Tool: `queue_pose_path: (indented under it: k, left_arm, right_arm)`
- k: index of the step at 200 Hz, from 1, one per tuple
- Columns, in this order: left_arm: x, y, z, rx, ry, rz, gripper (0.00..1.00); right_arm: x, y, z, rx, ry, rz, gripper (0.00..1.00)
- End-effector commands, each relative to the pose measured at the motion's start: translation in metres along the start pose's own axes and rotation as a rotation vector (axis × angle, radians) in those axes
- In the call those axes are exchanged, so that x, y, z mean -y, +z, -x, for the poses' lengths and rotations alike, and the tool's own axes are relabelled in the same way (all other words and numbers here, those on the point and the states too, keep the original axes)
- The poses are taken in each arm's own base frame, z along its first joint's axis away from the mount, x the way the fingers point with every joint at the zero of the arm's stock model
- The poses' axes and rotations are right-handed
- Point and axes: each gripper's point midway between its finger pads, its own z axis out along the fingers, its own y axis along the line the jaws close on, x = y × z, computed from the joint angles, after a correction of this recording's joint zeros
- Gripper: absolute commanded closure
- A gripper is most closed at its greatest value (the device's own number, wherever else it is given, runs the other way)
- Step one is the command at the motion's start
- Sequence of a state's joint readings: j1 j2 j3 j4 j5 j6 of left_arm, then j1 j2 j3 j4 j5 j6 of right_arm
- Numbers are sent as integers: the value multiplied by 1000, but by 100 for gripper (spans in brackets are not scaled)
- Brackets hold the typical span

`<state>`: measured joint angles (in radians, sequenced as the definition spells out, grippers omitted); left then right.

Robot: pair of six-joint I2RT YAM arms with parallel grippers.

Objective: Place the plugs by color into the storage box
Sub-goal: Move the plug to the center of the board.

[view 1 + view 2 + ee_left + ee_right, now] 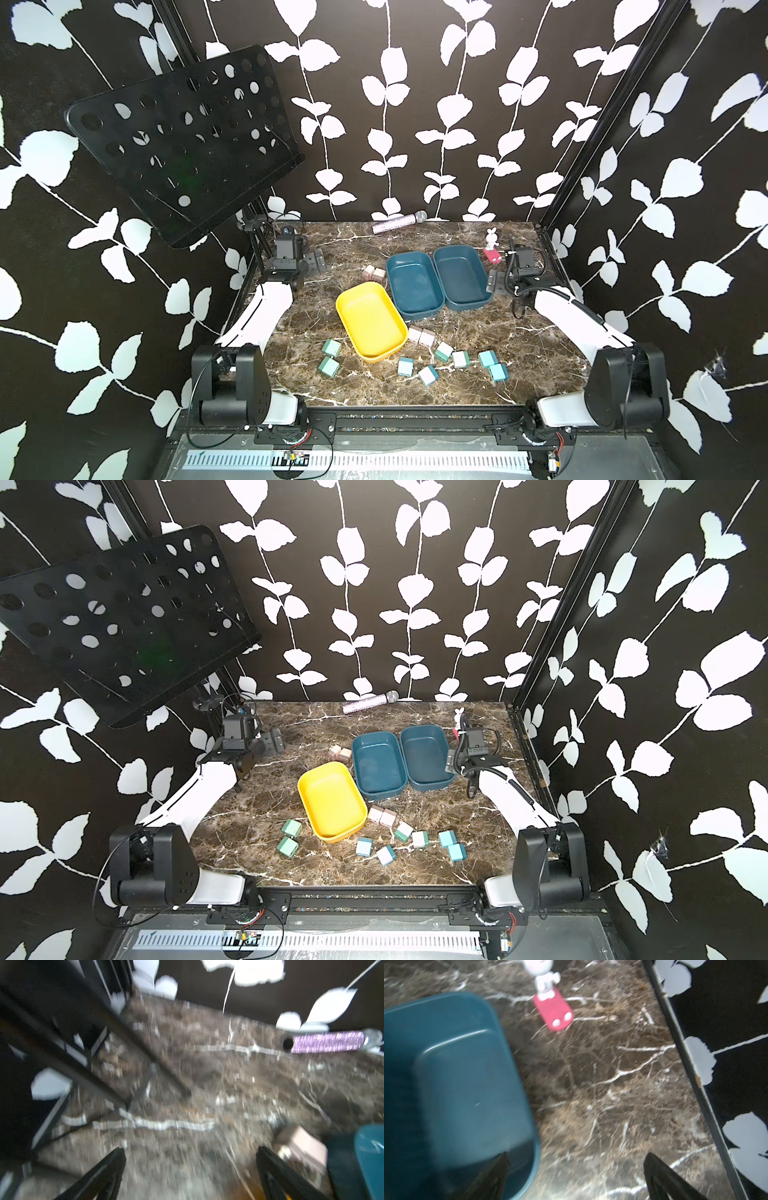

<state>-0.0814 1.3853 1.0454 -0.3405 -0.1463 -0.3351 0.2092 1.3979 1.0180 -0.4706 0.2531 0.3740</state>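
Beige plug pair (379, 274) near the left jaws; both arms' jaws wide open, empty.

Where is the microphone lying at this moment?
In both top views the microphone lies on its side at the far edge of the table, near the middle, beyond the left blue box.

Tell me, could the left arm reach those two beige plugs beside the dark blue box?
Probably yes: the left gripper is open and empty, the beige plugs lie close by, and only bare tabletop seems to separate them.
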Motion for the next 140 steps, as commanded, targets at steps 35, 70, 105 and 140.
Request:
queue_pose_path:
  k: [35,70,105,140]
  left_arm:
    - [1,-58,-123,-387,-267,78,1]
    - [13,-61,-148,-426,-317,49,1]
    - [29,-58,-150,-472,-269,19,1]
    - [42,-53,-146,-494,-246,-13,1]
  right_arm:
    - [-40,-53,-76,-315,-49,133,2]
    - [-27,-75,-111,-450,-92,108,4]
    - [-21,-90,-154,-632,-99,127,8]
    - [-19,-89,-187,-680,-34,161,20]
